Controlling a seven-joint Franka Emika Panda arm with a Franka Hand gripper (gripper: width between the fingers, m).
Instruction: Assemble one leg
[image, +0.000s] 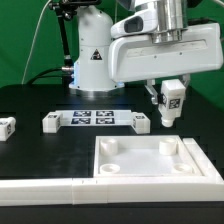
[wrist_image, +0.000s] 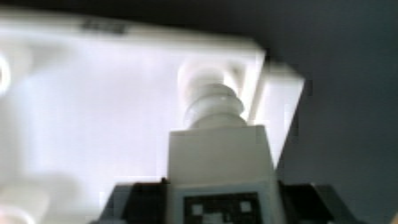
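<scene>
My gripper (image: 171, 108) is shut on the leg (image: 172, 98), a small white block with a black-and-white tag, and holds it in the air above the far right part of the large flat white panel (image: 150, 160). In the wrist view the leg (wrist_image: 221, 150) stands between my dark fingers (wrist_image: 139, 200), its screw tip pointing down over the panel (wrist_image: 107, 110) near a corner socket (wrist_image: 222, 75). A second leg (image: 6, 126) lies on the table at the exterior view's left.
The marker board (image: 95, 120) lies behind the panel, with small white blocks at its ends. A long white bar (image: 45, 187) runs along the front edge. The robot base (image: 92, 60) stands at the back.
</scene>
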